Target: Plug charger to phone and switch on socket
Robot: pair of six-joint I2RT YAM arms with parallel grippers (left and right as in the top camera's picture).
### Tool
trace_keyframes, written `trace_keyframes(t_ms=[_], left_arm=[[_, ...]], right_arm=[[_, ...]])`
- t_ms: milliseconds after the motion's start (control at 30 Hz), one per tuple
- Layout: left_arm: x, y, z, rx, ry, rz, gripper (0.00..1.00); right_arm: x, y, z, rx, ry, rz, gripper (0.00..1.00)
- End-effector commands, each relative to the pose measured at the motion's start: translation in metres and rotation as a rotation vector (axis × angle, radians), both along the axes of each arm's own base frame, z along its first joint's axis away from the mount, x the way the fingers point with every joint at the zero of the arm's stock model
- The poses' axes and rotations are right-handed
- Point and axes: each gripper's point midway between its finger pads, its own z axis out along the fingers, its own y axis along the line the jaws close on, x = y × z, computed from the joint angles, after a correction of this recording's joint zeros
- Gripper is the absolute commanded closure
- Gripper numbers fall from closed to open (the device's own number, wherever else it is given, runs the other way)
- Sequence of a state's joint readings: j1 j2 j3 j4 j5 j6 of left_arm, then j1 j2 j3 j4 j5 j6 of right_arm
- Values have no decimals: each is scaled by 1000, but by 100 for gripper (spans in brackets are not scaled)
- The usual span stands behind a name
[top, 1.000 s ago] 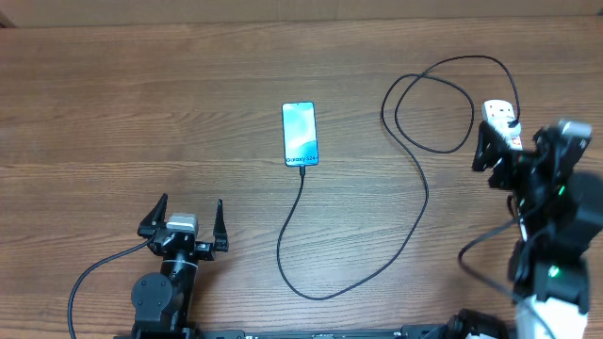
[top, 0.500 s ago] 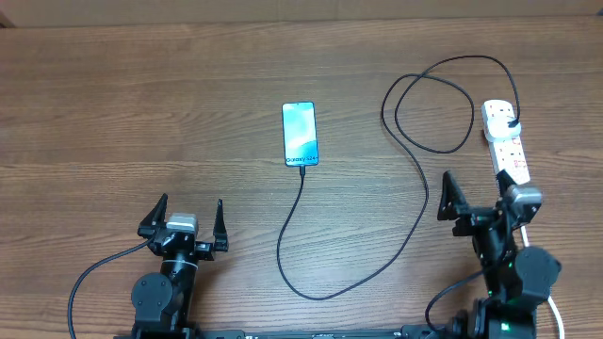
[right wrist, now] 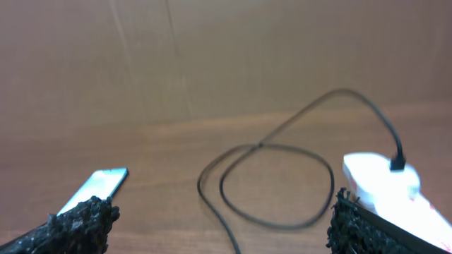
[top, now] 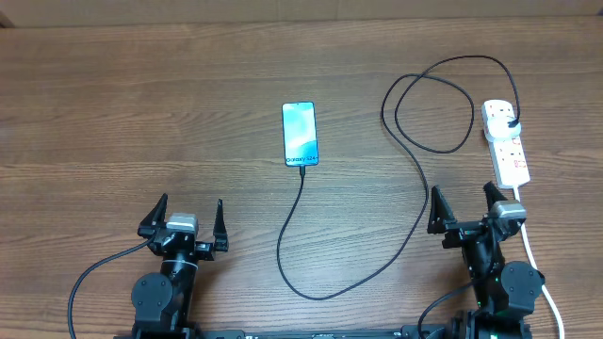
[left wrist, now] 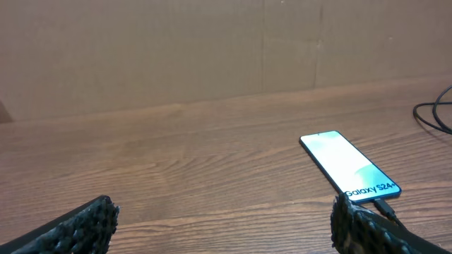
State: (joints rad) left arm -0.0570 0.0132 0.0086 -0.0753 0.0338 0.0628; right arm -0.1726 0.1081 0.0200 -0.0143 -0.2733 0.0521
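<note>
Overhead, you have both arms low at the near edge of the desk (top: 113, 94). The left fingers (top: 219, 218) are spread wide and hold nothing. The right fingers (top: 435, 212) are spread just as wide and are empty as well.

The phone (top: 300, 134) lies flat, screen up and lit pale blue, ahead of the left fingers and off to their right, well apart from them. The charger (top: 415, 231) meets the phone's near short edge. From there its black cable runs back toward you, bends in the gap between the two pairs of fingers, and climbs past the inner side of the right fingers. It makes a loose loop ahead of them and ends in a black plug seated at the far end of the socket (top: 510, 155).

The socket lies ahead of the right fingers and off to their right, its near end just beyond their outer tip. Its white cord (top: 529, 247) trails back past that tip. You cannot tell how its switches stand.

Left wrist view: the phone (left wrist: 349, 166) sits just above the right-hand finger, and the charger (left wrist: 387, 208) touches its near edge.

Right wrist view, somewhat blurred: the socket (right wrist: 385, 189) sits by the right-hand finger with the plug in it. The phone (right wrist: 99, 185) shows by the left-hand one.
</note>
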Motion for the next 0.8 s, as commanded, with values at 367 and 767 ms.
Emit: trace_keyframes(t_ms=[367,767], left_arm=[[0,2,0,19,-6,5,0],[0,2,0,19,-6,5,0]], right_arm=[[-4,-2,4,-4,-34,-50,0],[-4,-4,1,-10,-25,-84,0]])
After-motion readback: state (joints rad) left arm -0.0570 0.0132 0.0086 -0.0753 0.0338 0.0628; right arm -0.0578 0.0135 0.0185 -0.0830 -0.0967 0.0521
